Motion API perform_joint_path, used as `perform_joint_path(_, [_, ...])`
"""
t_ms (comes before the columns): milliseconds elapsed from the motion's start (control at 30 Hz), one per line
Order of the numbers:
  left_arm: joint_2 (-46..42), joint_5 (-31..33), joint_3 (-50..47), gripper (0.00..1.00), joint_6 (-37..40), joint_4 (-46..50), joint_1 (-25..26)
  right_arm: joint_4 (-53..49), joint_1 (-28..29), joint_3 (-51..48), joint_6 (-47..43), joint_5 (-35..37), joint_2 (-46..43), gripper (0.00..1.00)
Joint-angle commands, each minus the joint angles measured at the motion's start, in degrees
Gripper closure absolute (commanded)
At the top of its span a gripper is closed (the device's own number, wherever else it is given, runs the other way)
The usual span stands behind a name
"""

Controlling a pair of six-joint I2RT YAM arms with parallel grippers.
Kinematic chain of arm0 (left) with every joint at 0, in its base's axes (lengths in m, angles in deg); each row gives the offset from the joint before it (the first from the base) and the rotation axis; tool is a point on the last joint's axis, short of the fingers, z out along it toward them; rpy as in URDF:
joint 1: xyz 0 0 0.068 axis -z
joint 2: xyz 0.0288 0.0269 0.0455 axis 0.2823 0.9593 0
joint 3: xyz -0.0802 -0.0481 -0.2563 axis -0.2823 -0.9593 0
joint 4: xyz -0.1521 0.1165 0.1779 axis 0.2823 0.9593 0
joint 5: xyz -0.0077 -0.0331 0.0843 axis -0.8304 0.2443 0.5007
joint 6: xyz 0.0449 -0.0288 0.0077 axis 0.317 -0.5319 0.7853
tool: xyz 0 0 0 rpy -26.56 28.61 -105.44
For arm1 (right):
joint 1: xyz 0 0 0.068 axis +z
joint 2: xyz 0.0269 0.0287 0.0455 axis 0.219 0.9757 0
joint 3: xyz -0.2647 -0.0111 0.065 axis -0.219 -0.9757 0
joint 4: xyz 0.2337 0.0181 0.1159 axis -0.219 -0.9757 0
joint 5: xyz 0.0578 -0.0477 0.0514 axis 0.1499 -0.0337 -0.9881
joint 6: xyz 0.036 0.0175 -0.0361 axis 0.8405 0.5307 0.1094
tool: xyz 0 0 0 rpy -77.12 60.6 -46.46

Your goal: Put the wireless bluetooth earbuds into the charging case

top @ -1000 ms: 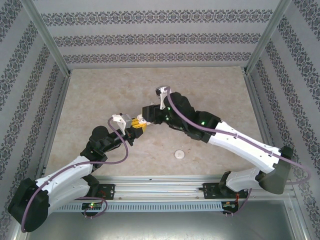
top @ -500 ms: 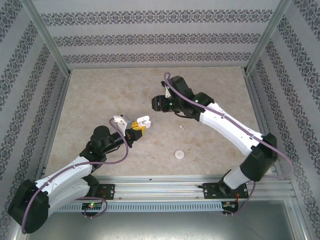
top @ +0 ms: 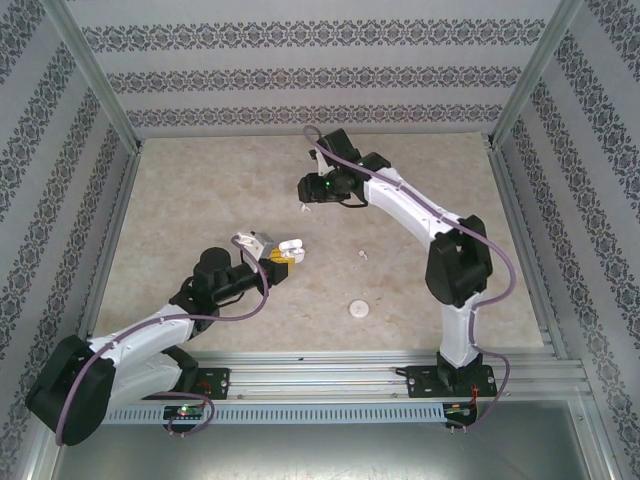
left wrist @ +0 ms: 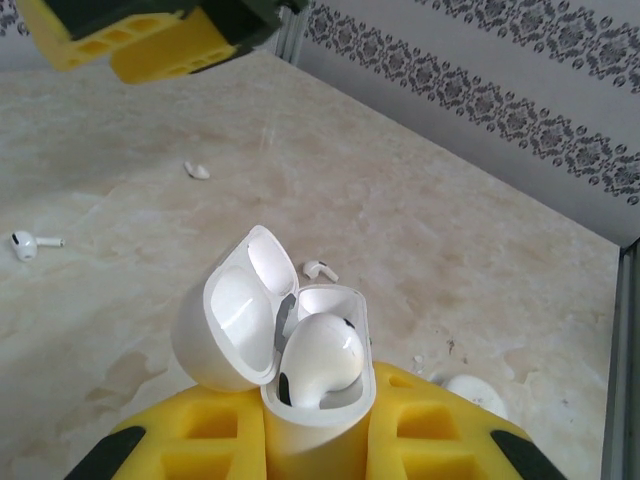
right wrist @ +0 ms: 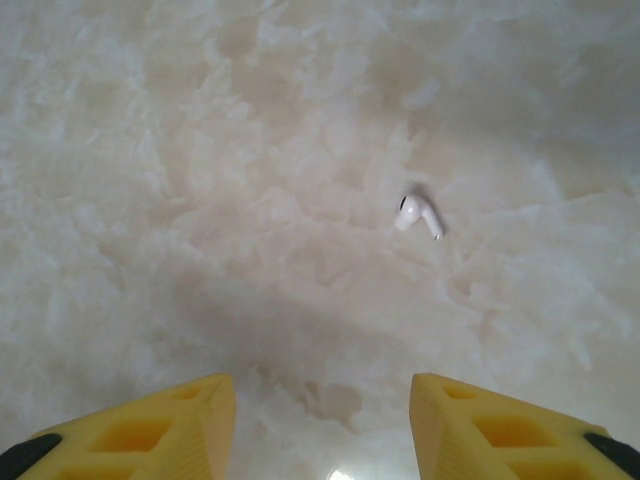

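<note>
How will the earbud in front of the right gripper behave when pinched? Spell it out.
The earbud looks tiny and glossy: probably light and slippery. Its rounded head and thin stem suggest it may swivel or skid on the smooth table if the right gripper closes off-centre.

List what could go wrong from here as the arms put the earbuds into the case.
1. The earbud on the table is tiny beside the open right gripper; a pinch may miss it or flick it away.
2. The left gripper holds the case with its lid open, and the seated earbud seems to sit high; a tilt or a bump may spill it.
</note>
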Motion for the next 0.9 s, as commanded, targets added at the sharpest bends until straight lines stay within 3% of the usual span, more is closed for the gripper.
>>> perform_joint_path(0, [0.93,-0.49,-0.20,1.00,0.52,-4.42,-0.95,-4.64,-1.13,6.41,-2.45,-1.70,5.84,0.51])
perform_joint_path(433, [1.71,0.43,-1.16,1.00,0.29,-5.12,-1.39,-10.25,-1.42,26.53,-3.16,-1.13,25.46,0.51])
perform_joint_path(867, [0.44,0.24,-1.77,1.00,0.10,-4.30,-1.48,-14.42,-1.61,37.83,-3.37,0.46,35.34,0.50])
